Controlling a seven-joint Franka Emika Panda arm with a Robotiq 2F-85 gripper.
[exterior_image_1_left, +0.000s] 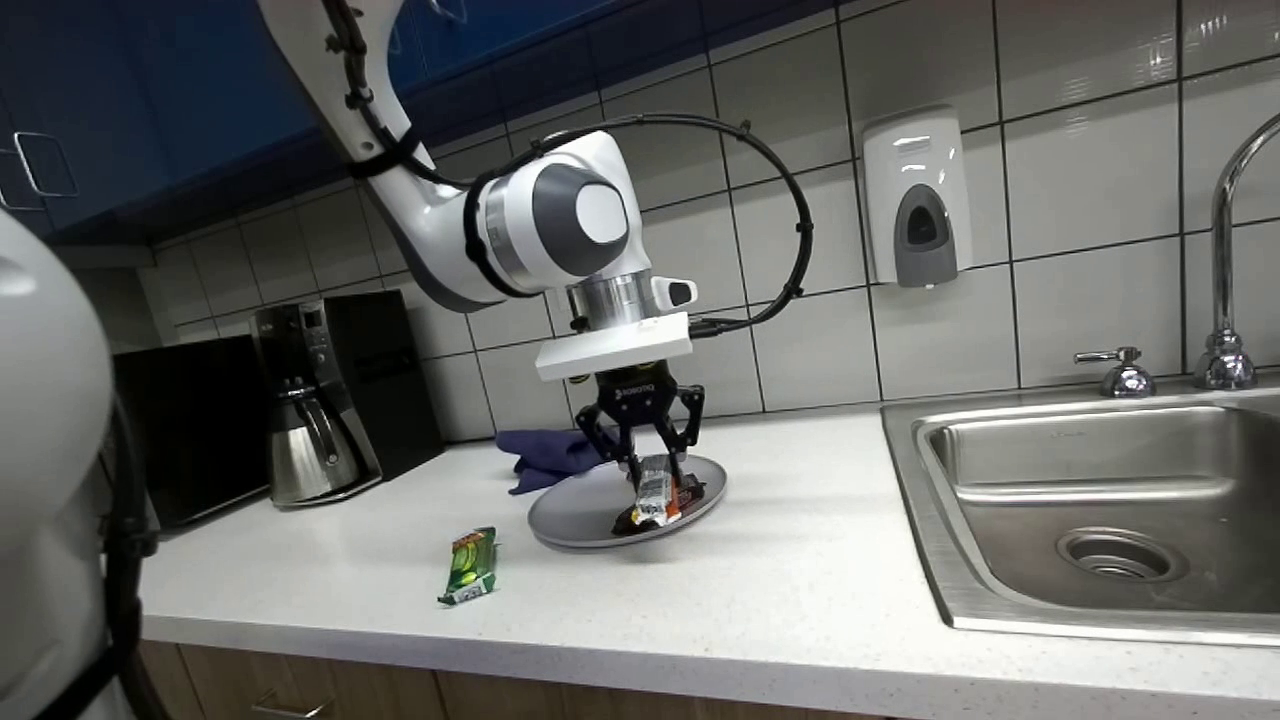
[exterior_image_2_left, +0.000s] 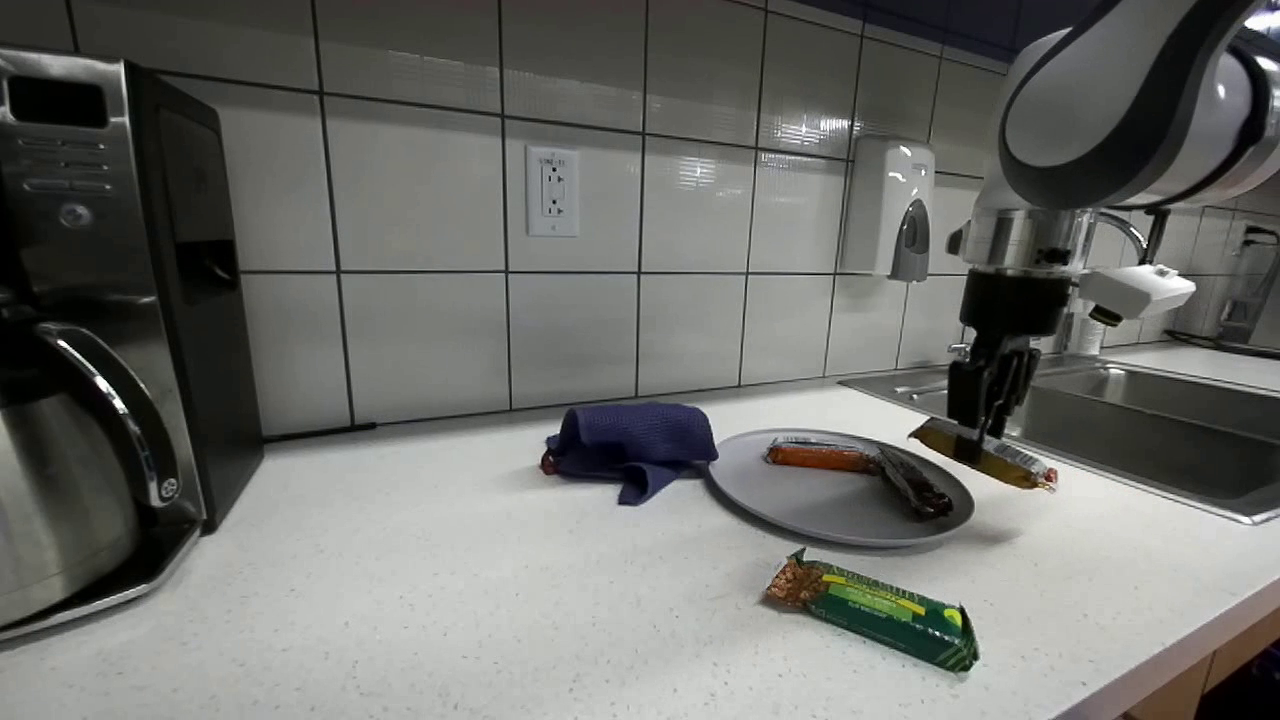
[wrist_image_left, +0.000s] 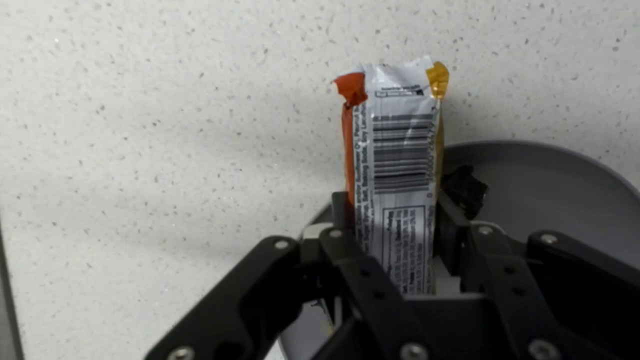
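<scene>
My gripper (exterior_image_1_left: 656, 472) is shut on a wrapped bar (wrist_image_left: 400, 150), with one finger along each long side. The bar's silver back with a barcode faces up, and its edges are orange and yellow. In an exterior view the held bar (exterior_image_2_left: 1000, 465) hangs slightly tilted above the counter, by the rim of a grey plate (exterior_image_2_left: 800, 510). On that plate lie an orange-wrapped bar (exterior_image_2_left: 820, 457) and a dark-wrapped bar (exterior_image_2_left: 910, 485). Part of a dark wrapper (wrist_image_left: 465, 190) shows beside the right finger in the wrist view. A green bar (exterior_image_2_left: 890, 605) rests on the counter in front of the plate.
A purple cloth (exterior_image_2_left: 640, 440) lies crumpled against the plate's far side. A coffee maker (exterior_image_1_left: 315, 400) stands toward one end of the counter, a steel sink (exterior_image_1_left: 1100, 480) toward the opposite end. On the tiled wall hangs a soap dispenser (exterior_image_1_left: 917, 195).
</scene>
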